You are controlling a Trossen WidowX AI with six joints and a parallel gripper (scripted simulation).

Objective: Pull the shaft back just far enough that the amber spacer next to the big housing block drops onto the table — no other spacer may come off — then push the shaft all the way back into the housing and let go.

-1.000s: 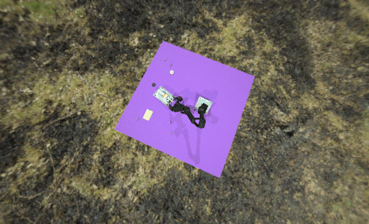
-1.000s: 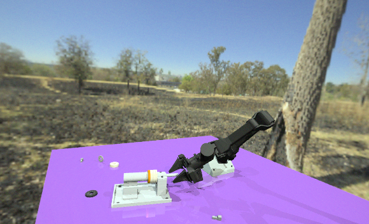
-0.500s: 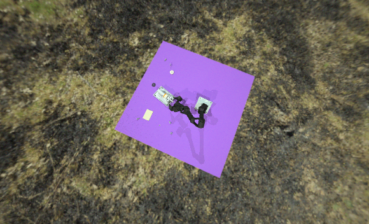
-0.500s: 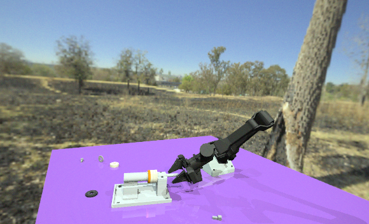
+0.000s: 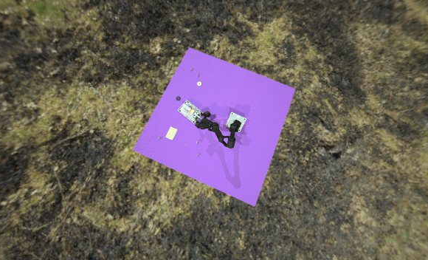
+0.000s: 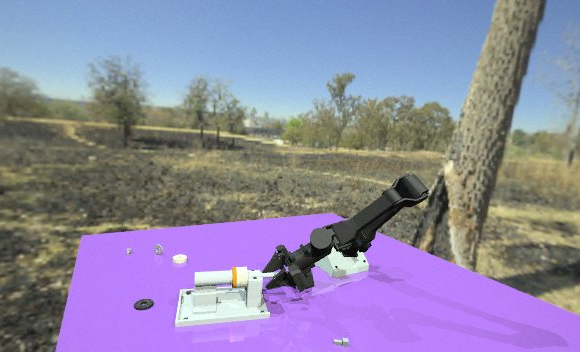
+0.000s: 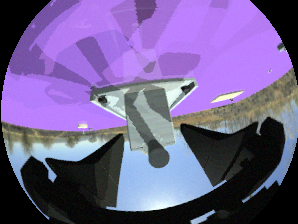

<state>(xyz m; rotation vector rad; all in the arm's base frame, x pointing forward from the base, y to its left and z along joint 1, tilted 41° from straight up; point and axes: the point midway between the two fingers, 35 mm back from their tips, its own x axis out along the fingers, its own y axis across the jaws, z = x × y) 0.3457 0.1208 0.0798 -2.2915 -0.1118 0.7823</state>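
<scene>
Gripper, one: fingers apart, nothing clamped. Shaft, one: end protruding from the fixture's post toward the gripper, between the fingertips, long axis running along the approach. Amber spacer, one: in line beyond, against the housing block. Desk: fixture nearer its left edge in the top view.

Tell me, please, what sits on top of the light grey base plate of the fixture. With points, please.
On the base plate [image 6: 223,317] stand a low block [image 6: 204,298] under the big cylinder [image 6: 212,278] and a taller upright [image 6: 254,292]. Whatever surface lies directly beneath those two blocks is covered.
</scene>
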